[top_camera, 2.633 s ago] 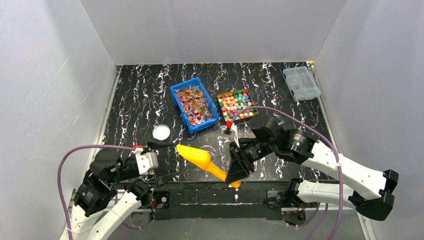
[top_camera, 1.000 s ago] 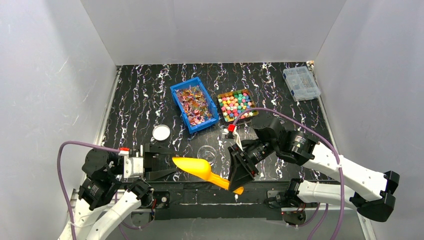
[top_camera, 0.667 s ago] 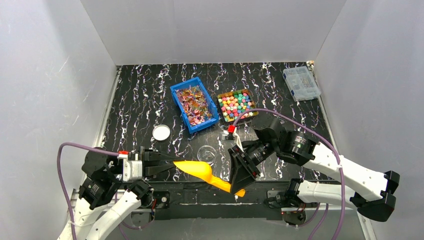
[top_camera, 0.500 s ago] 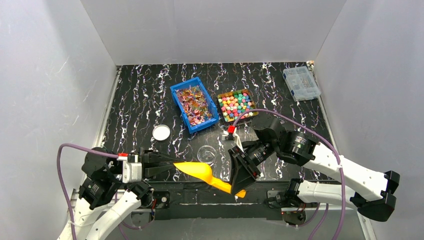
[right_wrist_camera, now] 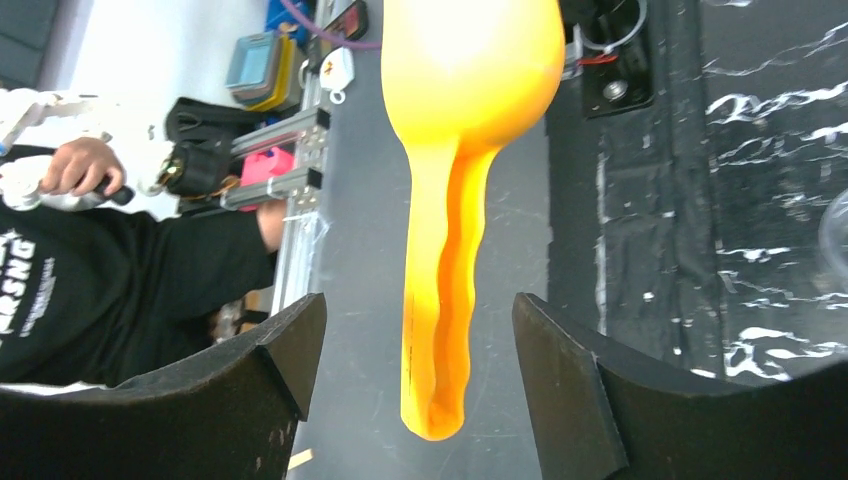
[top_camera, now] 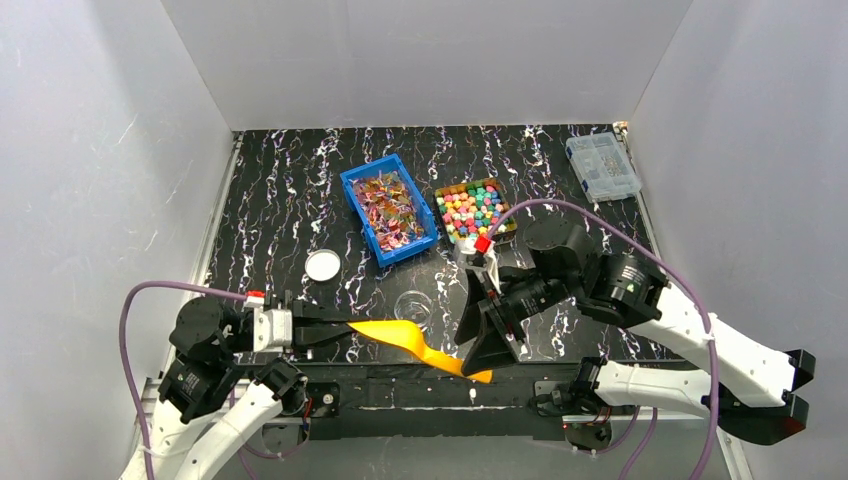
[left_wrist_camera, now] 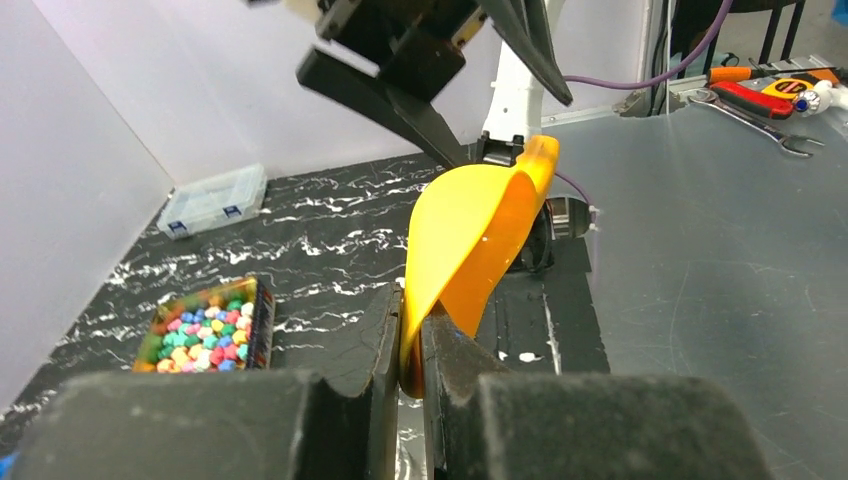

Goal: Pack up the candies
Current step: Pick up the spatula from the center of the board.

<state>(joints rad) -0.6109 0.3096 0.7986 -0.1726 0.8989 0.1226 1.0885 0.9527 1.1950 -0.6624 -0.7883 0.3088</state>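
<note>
**Scoop held between two arms, before any candy is lifted**

At left, the left gripper (top_camera: 338, 328) is clamped on the thin rim of the yellow scoop (top_camera: 405, 338), which it holds level above the near part of the table (top_camera: 280, 200). The left wrist view shows both pads pinching only the lip of the bowl. Behind it lie a white lid (top_camera: 322, 265) and a clear dish (top_camera: 412, 305), both apart from the scoop. Further back stands a blue bin (top_camera: 350, 185). Just right of the bin, the candies (top_camera: 472, 208) fill their tray (top_camera: 441, 189), well apart from either arm.

The right gripper (top_camera: 466, 357) straddles the scoop's handle with its jaws spread wide. The right wrist view shows a clear gap on each side. A compartment box (top_camera: 602, 167) sits at far right.

Judged risks:
- The rim pinch is shallow, so a sideways push from closing jaws could pivot the scoop.
- If the left gripper lets go before the right one closes, the scoop would probably drop at the table's near edge.
</note>
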